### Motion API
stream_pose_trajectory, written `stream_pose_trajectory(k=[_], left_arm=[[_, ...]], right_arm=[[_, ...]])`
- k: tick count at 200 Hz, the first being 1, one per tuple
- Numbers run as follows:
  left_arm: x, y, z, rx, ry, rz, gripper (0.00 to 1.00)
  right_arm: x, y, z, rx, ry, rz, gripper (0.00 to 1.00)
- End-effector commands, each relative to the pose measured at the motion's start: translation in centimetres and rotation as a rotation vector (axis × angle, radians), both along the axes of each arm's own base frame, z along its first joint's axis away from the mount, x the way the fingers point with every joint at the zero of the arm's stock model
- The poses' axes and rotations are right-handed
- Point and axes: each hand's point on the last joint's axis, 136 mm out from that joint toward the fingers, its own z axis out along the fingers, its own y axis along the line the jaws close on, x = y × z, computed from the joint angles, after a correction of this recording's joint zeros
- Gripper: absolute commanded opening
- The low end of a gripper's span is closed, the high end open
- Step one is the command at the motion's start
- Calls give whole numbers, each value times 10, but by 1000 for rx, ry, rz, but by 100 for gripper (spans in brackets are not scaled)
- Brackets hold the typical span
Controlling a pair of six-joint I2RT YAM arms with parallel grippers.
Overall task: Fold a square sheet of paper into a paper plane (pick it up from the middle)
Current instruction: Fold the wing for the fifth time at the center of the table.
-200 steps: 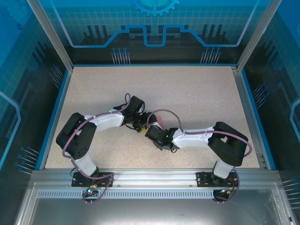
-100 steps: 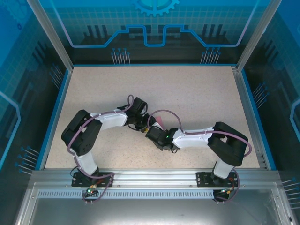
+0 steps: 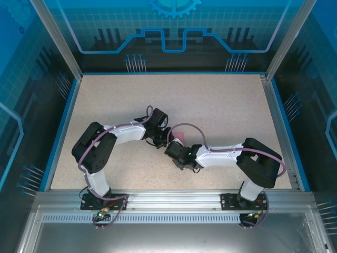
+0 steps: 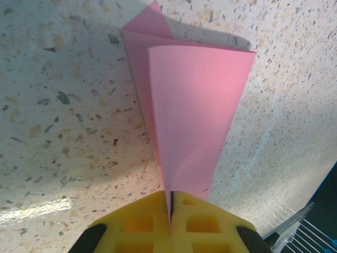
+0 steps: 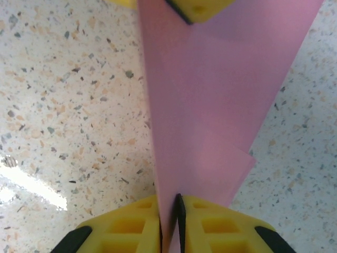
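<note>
Paper plane [image 4: 195, 110] is held by both of your grippers. Your left gripper [image 4: 171, 205] has its yellow pads [image 4: 142, 224] pressed together on the narrow tip of the pink paper, and you can see no gap between them. Your right gripper [image 5: 169, 208] is also closed on the paper: its jaws stand very narrow, and a thin pink edge passes between them.

From the left gripper the paper widens into a long triangle. A second layer shows behind it on the left side, and one corner points out at the top. In the right wrist view the paper plane [image 5: 221, 89] also becomes wider away from the jaws, and a small flap sticks out on its right side. The paper throws a shadow on the speckled table [image 4: 58, 105], but I cannot tell if it touches the surface.

From above, both grippers meet near the middle of the table [image 3: 221, 105], and a small pink patch of the paper plane [image 3: 180, 138] shows just beside them.
</note>
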Motion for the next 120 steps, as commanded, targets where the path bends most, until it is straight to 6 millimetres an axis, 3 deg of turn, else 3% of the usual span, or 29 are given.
stream_pose_trajectory(k=[1, 32, 55, 70, 94, 120], left_arm=[[1, -4, 8, -4, -2, -16, 0], [0, -1, 10, 6, -8, -5, 5], [1, 3, 14, 22, -21, 12, 16], [2, 10, 19, 43, -42, 36, 37], [4, 20, 30, 68, -88, 76, 49], [3, 31, 39, 96, -124, 104, 54]], right_arm=[[-6, -5, -5, 31, 52, -39, 13], [-7, -5, -7, 94, 86, -57, 8], [-7, -7, -8, 154, 120, -71, 8], [-7, -5, -5, 215, 143, -66, 8], [-8, 3, 2, 341, 199, -37, 8], [-6, 8, 6, 511, 283, -33, 9]])
